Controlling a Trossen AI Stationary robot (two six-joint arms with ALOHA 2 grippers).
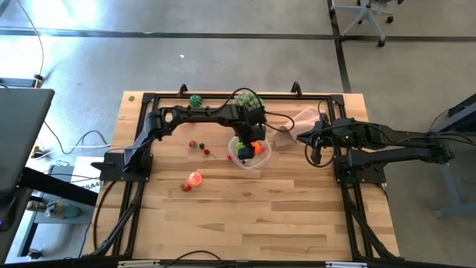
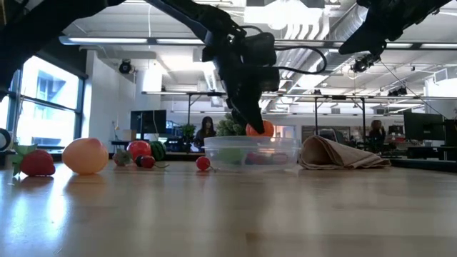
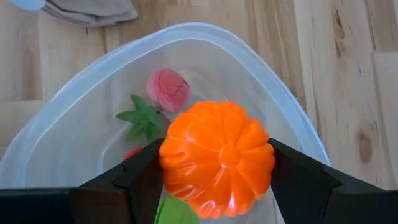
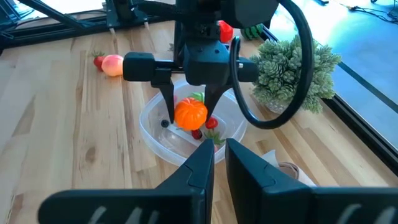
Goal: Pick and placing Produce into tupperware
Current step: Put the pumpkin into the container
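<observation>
Left gripper jaws clamped on a small ribbed orange toy pumpkin, held just above the small round clear plastic tupperware, over its opening, not yet let go. Inside the tub already: a pink rose-like piece, a green leafy piece, something red partly hidden under the pumpkin, a bright green bit below it. So several items are in and one more is about to drop.

Still out on the wooden table: a peach-orange round fruit with a small red one beside it, small red pieces between left arm and tub, a dark green item near the far edge. Roughly half done by my guess.

Right gripper fingers together, holding nothing, waiting near the tub beside the crumpled pink cloth. Big pale green leafy ball sits just behind the tub, not part of the job.
</observation>
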